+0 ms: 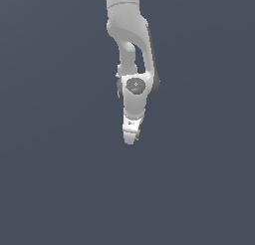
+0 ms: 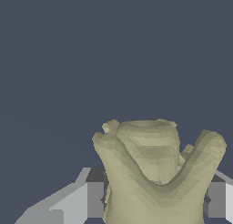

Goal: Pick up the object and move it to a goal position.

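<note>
The object [image 2: 154, 173] is an olive-tan lumpy thing with stubby protrusions, and it fills the space between the two fingers in the wrist view. One grey finger [image 2: 93, 196] presses one side and the other finger [image 2: 217, 200] the opposite side. My gripper [image 2: 154, 198] is shut on it. In the exterior view the white arm hangs down with the gripper [image 1: 130, 137] at its tip. Only a thin olive sliver of the object [image 1: 137, 135] shows at the gripper's edge, toward the exterior view's right. Whether the object touches the ground cannot be told.
A flat slate-blue ground [image 1: 50, 189] is the only background in both views. The arm's upper links [image 1: 127, 25] come down from the top of the exterior view.
</note>
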`<state>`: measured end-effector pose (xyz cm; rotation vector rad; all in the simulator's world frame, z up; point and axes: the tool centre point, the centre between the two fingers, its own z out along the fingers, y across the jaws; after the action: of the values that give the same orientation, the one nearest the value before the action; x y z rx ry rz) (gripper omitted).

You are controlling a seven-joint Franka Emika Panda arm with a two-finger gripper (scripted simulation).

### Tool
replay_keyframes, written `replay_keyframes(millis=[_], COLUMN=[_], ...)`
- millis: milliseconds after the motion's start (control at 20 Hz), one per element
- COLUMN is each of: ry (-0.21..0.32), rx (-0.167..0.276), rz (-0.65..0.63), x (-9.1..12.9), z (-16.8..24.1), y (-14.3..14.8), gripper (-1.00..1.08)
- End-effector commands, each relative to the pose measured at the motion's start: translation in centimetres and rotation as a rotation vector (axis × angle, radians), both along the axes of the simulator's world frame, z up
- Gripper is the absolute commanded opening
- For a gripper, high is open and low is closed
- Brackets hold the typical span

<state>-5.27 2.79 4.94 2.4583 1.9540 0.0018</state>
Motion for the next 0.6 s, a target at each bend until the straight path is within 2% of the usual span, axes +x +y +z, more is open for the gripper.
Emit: replay_keyframes(millis=[0, 250, 550], ry=[0.0, 0.0, 0.001], rx=[0.0, 0.001, 0.002], rz=[0.0, 0.0, 0.001], x=[0.1, 0.8, 2.7], z=[0.1, 1.0, 3.5], y=[-0.1, -0.8, -2.8], gripper=[-1.0, -1.0, -1.0])
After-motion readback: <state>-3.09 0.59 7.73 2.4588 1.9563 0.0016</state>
